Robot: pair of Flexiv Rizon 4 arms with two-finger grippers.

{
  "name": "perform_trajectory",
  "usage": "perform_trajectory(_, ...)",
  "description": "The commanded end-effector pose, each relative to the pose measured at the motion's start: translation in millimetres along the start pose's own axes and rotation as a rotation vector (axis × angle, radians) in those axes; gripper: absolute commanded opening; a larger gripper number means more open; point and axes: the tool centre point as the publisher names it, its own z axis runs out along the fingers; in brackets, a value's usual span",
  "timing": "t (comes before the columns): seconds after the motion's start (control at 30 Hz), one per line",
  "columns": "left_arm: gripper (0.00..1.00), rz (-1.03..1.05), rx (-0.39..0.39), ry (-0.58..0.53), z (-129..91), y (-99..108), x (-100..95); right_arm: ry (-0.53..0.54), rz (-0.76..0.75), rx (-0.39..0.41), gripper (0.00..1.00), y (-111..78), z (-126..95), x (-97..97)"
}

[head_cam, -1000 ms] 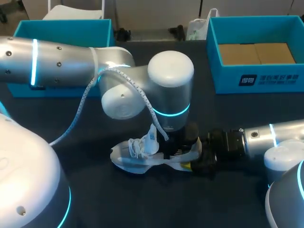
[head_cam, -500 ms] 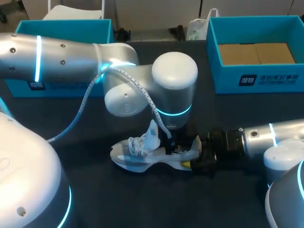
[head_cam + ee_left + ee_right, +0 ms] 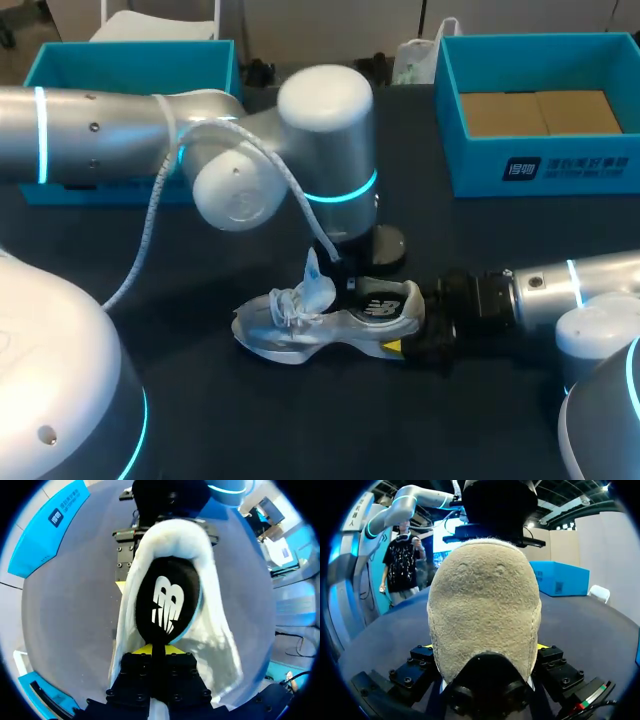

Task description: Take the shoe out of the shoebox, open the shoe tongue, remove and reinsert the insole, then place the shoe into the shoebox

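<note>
Shoe (image 3: 300,335) is gripped at heel by right claw (image 3: 400,345); insole (image 3: 167,602) is pinched by left claw (image 3: 159,651). Thin pinch could be lost, or shoe dragged free.

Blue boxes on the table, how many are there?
2. The left box stands at the far left, partly hidden behind the left arm. The right box stands at the far right, with brown cardboard inside.

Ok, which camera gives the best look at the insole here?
The left wrist view: the black insole with its white logo fills the opening of the shoe, seen straight on. The head view shows it small and oblique. The right wrist view shows only the shoe's heel, no insole.
</note>
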Motion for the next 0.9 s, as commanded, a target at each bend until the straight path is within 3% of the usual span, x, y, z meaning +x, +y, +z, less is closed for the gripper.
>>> perform_trajectory(0.03,0.0,0.014,0.082,0.028,-15.8,12.0,4.0,0.0,0.001,0.007,0.0,0.0,2.3,1.3)
perform_trajectory(0.43,0.0,0.035,0.193,0.123,-38.2,10.1,8.9,0.0,0.001,0.007,0.0,0.0,2.3,1.3)
perform_trajectory(0.73,0.0,0.024,0.214,0.122,-41.1,-2.3,13.4,0.0,0.001,0.007,0.0,0.0,2.3,1.3)
perform_trajectory(0.9,0.0,-0.009,0.207,0.065,-38.5,-14.4,15.9,0.0,0.001,0.007,0.0,0.0,2.3,1.3)
